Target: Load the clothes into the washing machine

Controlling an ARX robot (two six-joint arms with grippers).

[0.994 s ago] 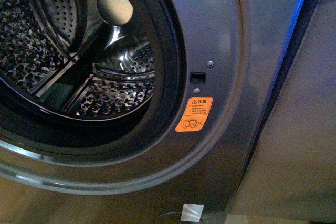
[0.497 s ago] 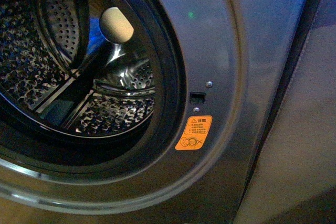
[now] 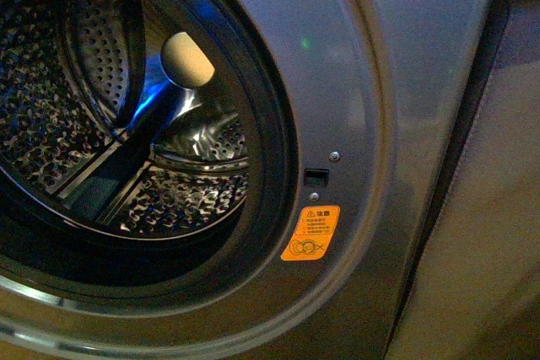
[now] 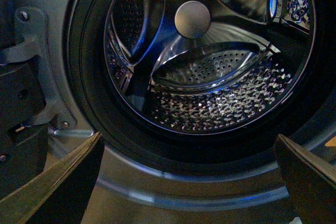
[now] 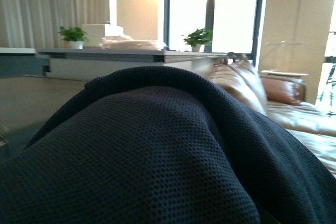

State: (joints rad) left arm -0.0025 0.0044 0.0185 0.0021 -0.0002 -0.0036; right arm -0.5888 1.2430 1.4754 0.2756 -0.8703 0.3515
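Note:
The washing machine (image 3: 371, 82) fills the front view, silver-grey, with its round port open, a black rubber rim (image 3: 274, 149) and a perforated steel drum (image 3: 177, 200). An orange warning sticker (image 3: 310, 232) sits right of the port. No arm shows in the front view. In the left wrist view my left gripper (image 4: 191, 182) is open and empty, its fingers (image 4: 63, 182) wide apart just in front of the drum mouth (image 4: 210, 98). In the right wrist view the dark navy clothes (image 5: 157, 156) drape over my right gripper and hide its jaws.
A pale round knob (image 3: 187, 59) sits at the drum's back. The door hinge bracket (image 4: 31, 56) is beside the port in the left wrist view. Behind the clothes are a brown sofa (image 5: 247, 85), a counter with plants (image 5: 131, 56) and bright windows.
The front view has shifted: the machine's port, latch and orange sticker have slid lower in the frame, and the floor and white tag at the bottom have gone out of view.

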